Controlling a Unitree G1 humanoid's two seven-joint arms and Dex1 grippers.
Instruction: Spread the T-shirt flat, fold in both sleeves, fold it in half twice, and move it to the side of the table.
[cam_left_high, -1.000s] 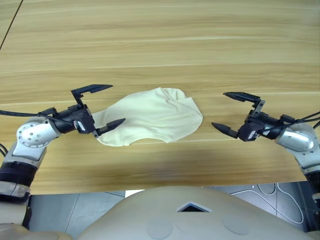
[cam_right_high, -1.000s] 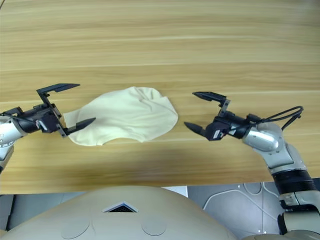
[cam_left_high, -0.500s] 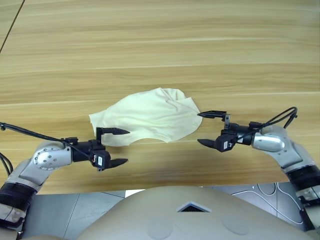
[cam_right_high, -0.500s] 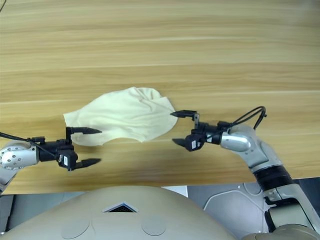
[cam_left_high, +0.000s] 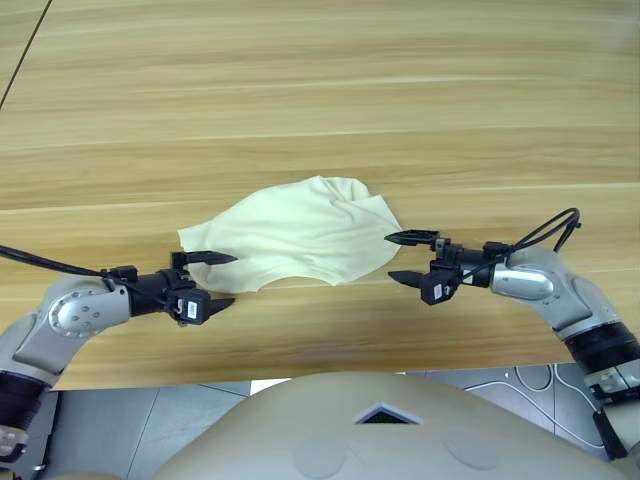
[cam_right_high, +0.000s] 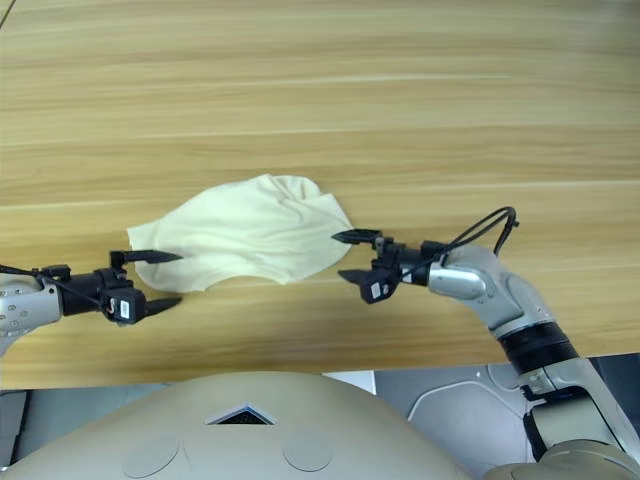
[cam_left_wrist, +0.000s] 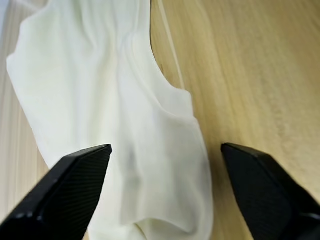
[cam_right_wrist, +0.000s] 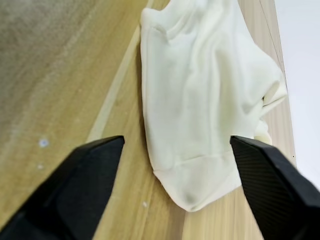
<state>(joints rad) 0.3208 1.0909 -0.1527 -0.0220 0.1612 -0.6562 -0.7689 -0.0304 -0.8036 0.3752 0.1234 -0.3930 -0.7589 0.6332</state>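
Currently the T-shirt (cam_left_high: 295, 235) lies crumpled on the table (cam_left_high: 320, 100) near its front edge, between both grippers. Left gripper (cam_left_high: 233, 279) and right gripper (cam_left_high: 389, 257) sit just beside the cloth, jaws spread, gripping nothing.

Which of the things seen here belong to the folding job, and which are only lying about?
For the job: the crumpled T-shirt; the table under it; the left gripper and the right gripper, fingers open, one at each end of it.
Only lying about: cables on the floor beyond the table's near edge.
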